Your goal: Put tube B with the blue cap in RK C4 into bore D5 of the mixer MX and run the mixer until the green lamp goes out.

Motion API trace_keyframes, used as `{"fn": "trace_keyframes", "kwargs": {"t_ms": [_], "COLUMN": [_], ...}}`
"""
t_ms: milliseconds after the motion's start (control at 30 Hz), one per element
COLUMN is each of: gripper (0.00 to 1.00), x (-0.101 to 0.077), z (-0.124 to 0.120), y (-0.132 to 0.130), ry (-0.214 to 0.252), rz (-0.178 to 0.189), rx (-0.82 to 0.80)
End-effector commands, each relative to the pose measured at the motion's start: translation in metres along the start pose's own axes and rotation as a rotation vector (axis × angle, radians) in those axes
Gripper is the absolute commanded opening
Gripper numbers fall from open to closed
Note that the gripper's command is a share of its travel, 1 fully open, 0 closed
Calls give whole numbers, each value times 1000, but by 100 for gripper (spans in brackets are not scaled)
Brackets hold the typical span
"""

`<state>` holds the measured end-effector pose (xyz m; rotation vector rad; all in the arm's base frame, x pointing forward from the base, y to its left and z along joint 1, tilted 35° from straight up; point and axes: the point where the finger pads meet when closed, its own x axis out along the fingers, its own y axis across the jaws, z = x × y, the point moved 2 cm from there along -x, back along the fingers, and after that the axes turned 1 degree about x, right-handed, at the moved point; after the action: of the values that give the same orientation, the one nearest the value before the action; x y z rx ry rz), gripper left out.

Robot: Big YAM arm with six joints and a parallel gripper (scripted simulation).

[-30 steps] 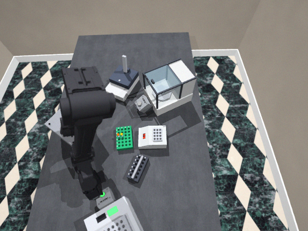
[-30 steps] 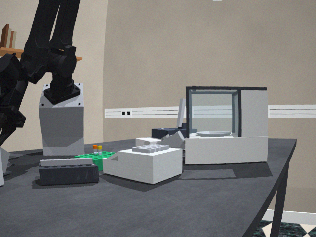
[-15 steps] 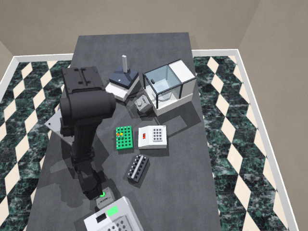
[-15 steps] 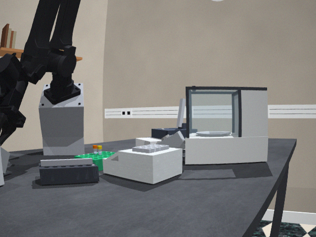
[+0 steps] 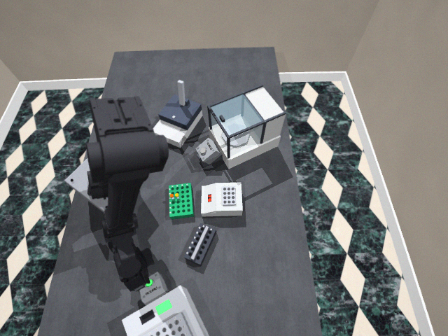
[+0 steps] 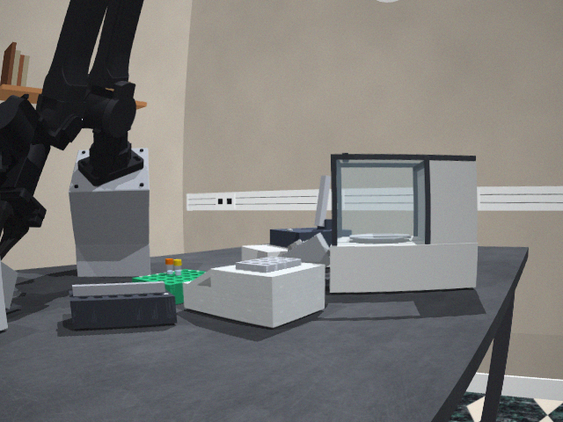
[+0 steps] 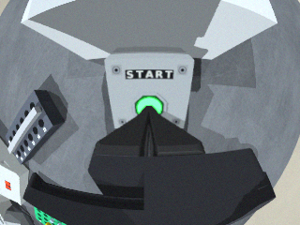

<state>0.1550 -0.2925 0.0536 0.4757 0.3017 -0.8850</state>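
In the wrist view the black parallel gripper (image 7: 149,112) fills the lower half of the frame, its two fingers pressed flat together into a wedge with nothing between them. The tip sits on the lower edge of the round green START key (image 7: 149,104), at the centre of a sloping grey panel lettered START — the front of the white mixer with the grey bore block (image 5: 169,320). In the top view that mixer lies at the bottom edge, left of centre, and a bright green rectangular lamp (image 5: 163,306) glows on its top; beside it is a black rectangular window. The bores that show in that view look dark, and the blue-capped tube cannot be made out in any of the three views; much of the block runs off the frame.

The black six-joint arm (image 5: 122,169) reaches down the left side of the top view to the key. Right of it, mid-frame, the green tube rack (image 5: 180,201) carries an orange-capped tube (image 5: 171,195) and a yellow-capped tube (image 5: 176,195) side by side near its upper left corner. Just right of the rack stands a white dry block with a grey well insert (image 5: 221,199); below these, tilted, lies a dark grey magnet block with a pale centre bar (image 5: 200,244). In the upper middle stand the glass-walled white balance (image 5: 249,124) and, to its left, the dark-topped spectrophotometer (image 5: 178,117), all on the dark grey bench (image 5: 260,253).
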Motion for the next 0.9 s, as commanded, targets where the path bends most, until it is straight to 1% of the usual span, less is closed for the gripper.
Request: {"fn": "trace_keyframes", "kwargs": {"t_ms": [0, 367, 500, 533, 567, 867], "gripper": [0, 0, 0, 0, 0, 0], "x": [11, 11, 8, 3, 0, -17], "z": [-1, -1, -1, 8, 10, 3], "y": [2, 2, 1, -1, -4, -3], "ry": [24, 24, 24, -2, -9, 3], "rz": [6, 6, 8, 3, -6, -7], "rx": [15, 15, 10, 2, -1, -1]}}
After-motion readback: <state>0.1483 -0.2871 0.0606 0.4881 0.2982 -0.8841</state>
